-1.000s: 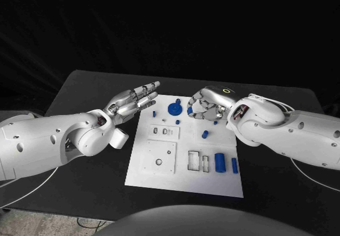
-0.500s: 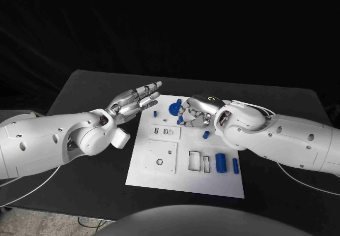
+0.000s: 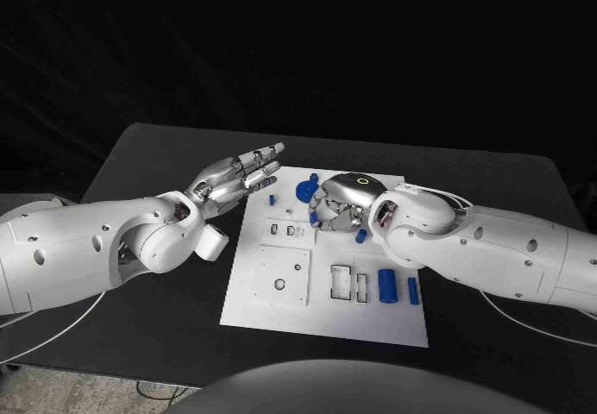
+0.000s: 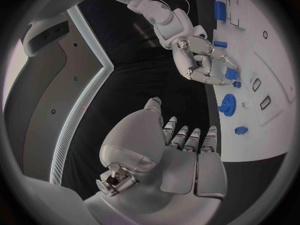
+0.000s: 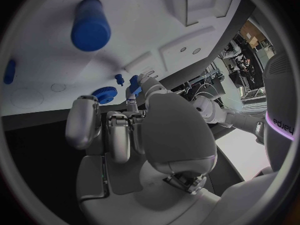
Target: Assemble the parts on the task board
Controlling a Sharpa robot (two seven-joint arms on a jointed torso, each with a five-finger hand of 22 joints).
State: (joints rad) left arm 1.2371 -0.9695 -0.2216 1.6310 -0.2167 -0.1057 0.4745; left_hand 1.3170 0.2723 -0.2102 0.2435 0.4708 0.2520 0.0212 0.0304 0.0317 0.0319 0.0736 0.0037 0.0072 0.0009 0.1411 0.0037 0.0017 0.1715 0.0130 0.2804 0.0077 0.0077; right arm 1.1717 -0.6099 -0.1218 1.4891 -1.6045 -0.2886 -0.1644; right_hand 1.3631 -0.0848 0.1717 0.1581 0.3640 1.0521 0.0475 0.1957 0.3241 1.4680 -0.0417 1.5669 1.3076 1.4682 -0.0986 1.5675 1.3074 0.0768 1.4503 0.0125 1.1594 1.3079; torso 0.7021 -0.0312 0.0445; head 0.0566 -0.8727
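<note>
The white task board [image 3: 323, 310] lies in the middle of the black table. My right hand [image 3: 338, 203] hovers low over the board's far middle and pinches a small blue part [image 4: 231, 74] at its fingertips; the right wrist view shows that part [image 5: 134, 86] between thumb and finger. A blue gear [image 3: 307, 187] stands just left of this hand, with a small blue peg [image 3: 273, 199] beyond it. My left hand [image 3: 236, 177] floats above the board's far left corner, fingers spread and straight, holding nothing.
Two blue cylinders [image 3: 387, 285] [image 3: 413, 291] lie at the board's near right, beside rectangular slots [image 3: 341, 281]. Another small blue piece [image 3: 361, 235] sits by my right wrist. Square recessed plates [image 3: 282, 274] fill the board's left half. Black table surrounds the board.
My right hand has moved left and slightly nearer across the far part of the board, carrying the small blue part. The left hand has stayed put.
</note>
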